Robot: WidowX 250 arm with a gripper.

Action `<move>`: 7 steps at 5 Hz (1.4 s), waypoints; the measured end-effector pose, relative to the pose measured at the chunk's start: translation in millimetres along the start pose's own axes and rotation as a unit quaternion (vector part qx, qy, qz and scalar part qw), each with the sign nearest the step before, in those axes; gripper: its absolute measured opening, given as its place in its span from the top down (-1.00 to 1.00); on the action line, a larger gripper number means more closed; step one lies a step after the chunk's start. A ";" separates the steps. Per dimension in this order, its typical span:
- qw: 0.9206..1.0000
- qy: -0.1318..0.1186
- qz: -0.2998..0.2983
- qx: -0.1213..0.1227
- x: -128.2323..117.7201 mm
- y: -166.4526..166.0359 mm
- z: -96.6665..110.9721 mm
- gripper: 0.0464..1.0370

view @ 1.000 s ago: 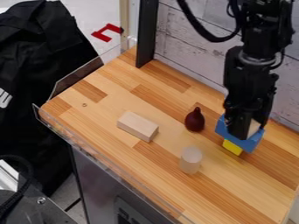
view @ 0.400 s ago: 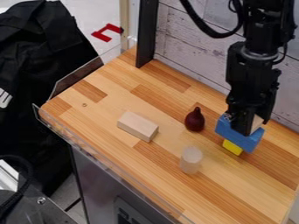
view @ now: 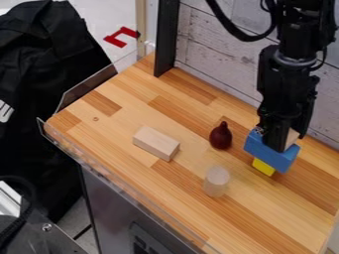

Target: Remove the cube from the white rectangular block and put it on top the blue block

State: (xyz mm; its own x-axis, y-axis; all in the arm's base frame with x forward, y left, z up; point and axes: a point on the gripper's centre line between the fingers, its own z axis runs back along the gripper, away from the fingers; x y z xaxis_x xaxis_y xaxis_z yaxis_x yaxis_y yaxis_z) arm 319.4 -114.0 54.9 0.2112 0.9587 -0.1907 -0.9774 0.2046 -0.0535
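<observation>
Wooden tabletop (view: 86, 128), right side: black gripper (view: 287, 140) hangs down at the top of the blue block (view: 281, 159), partly hiding a pale cube (view: 291, 136) there. Yellow piece (view: 263, 167) shows below the blue. Leftward, dark red pear-shaped object (view: 220, 136); nearer the camera, frosted cylinder (view: 216, 181), upright. Farther left, pale rectangular block (view: 155, 143), lying flat.

So there's just the one fixed cam, perched above the wooden counter (view: 126, 124) and angled down at it, close enough that the countertop fills most of the frame's middle and lower right.
</observation>
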 end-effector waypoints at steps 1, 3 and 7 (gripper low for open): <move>1.000 0.003 0.014 -0.001 5.6 1.3 -1.3 -0.17; 1.000 0.009 0.006 0.011 7.0 -1.0 1.8 -0.93; 0.995 -0.014 -0.101 -0.003 7.9 -3.5 50.7 -0.93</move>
State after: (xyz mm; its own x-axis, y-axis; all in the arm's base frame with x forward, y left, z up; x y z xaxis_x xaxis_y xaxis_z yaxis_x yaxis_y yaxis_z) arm 323.8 -97.1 103.2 0.4034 0.9031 -0.1473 -0.9146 0.3932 -0.0943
